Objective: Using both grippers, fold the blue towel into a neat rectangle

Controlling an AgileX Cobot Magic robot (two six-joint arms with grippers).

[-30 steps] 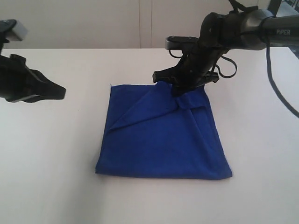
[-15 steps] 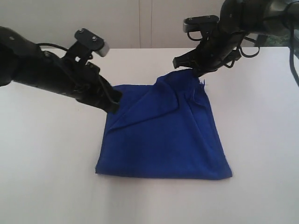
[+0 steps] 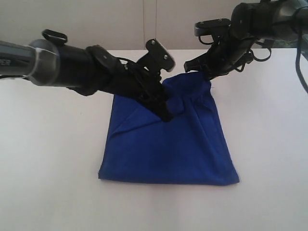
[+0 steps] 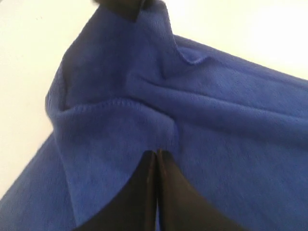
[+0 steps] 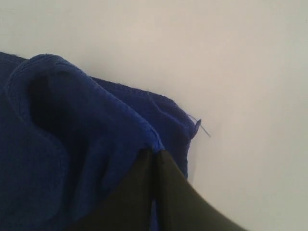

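Two black grippers work at the far side of the blue towel point(image 3: 173, 149), which lies on the white table point(image 3: 53, 159). A marking on the left arm's grey sleeve point(image 3: 19, 62) is cut by the picture's edge and cannot be read.

The right gripper point(image 3: 208, 76) is clamped on the towel's far corner and holds it raised off the table, so the cloth hangs from its fingertips in gathered folds. A loose thread point(image 5: 202, 126) sticks out from the hem just beside those fingers.

The left gripper point(image 3: 166, 114) reaches across the middle. Its fingers are pressed together, with the tips in the air above the towel, still moving toward the raised part beside the right gripper. I cannot tell whether any cloth is pinched between them.

On the side away from both grippers, the towel's near edge lies flat and fairly straight, with both near corners on the table. Bare table stretches wide to either side of the arms and in front of the near edge.
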